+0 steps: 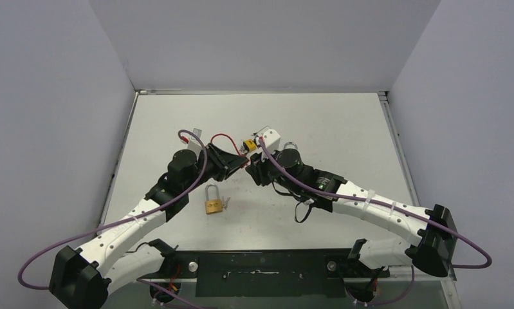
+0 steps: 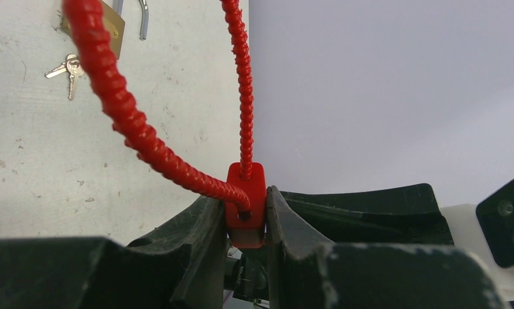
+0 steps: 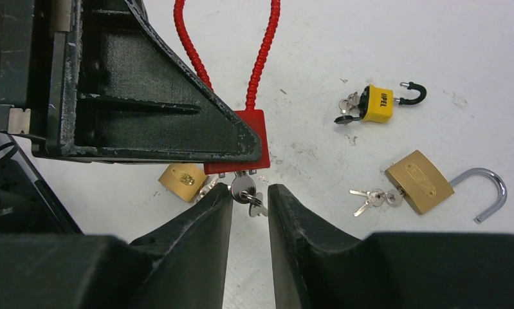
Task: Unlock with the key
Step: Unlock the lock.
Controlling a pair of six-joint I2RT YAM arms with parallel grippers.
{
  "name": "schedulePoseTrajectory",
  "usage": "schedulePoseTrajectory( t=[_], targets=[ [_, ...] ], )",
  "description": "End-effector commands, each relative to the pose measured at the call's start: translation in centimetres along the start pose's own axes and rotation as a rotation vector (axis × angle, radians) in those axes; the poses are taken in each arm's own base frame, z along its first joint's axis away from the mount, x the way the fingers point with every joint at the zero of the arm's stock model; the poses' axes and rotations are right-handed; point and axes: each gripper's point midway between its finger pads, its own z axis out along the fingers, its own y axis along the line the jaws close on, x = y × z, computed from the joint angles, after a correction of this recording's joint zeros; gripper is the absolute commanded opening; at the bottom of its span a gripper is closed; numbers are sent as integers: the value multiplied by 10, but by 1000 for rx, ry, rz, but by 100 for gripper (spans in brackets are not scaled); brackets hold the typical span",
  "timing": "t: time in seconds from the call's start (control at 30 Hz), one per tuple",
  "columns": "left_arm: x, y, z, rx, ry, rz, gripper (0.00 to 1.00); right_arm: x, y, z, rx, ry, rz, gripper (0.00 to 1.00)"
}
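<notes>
My left gripper (image 2: 246, 222) is shut on the body of a red cable lock (image 2: 246, 206), held above the table, its ribbed red cable (image 2: 116, 96) looping away. In the right wrist view the lock body (image 3: 257, 138) shows behind the left finger (image 3: 151, 116). A silver key (image 3: 243, 188) sticks out of its underside, with a second key on its ring. My right gripper (image 3: 249, 195) is open, its fingertips on either side of the key head; the left tip is close against it. In the top view both grippers meet mid-table, left gripper (image 1: 238, 164), right gripper (image 1: 257, 171).
A brass padlock (image 1: 213, 205) with keys lies near the left arm. On the table below lie a yellow padlock (image 3: 376, 103), a brass padlock (image 3: 420, 181) with its shackle swung open and keys (image 3: 370, 198), and another brass padlock (image 3: 182, 180).
</notes>
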Motion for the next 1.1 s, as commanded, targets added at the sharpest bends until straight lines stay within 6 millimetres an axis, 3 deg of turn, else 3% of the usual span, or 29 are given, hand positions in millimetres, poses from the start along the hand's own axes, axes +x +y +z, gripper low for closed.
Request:
schedulePoseTrajectory(
  t=[0.0, 0.1, 0.27, 0.47, 0.7, 0.9, 0.97, 1.07],
  targets=[
    [-4, -28, -7, 93, -3, 16, 0, -38, -2, 3, 35, -112, 26, 25],
    [-3, -29, -7, 97, -2, 17, 0, -40, -2, 2, 35, -123, 44, 12],
    [-4, -34, -8, 124, -3, 24, 0, -40, -1, 0, 0, -130, 138, 0],
    [-4, -49, -17, 242, -23, 59, 0, -53, -15, -12, -211, -194, 508, 0],
    [-6, -68, -28, 369, -60, 153, 0, -65, 6, -29, -393, -204, 632, 0],
    [-8, -76, -34, 413, -94, 290, 0, -61, -7, -48, -338, -229, 574, 63],
    [-7, -78, -36, 431, -96, 355, 0, -67, -14, -61, -329, -272, 553, 71],
    [-2, -81, -39, 470, -94, 496, 0, -83, -20, -79, -324, -339, 510, 75]
  ],
)
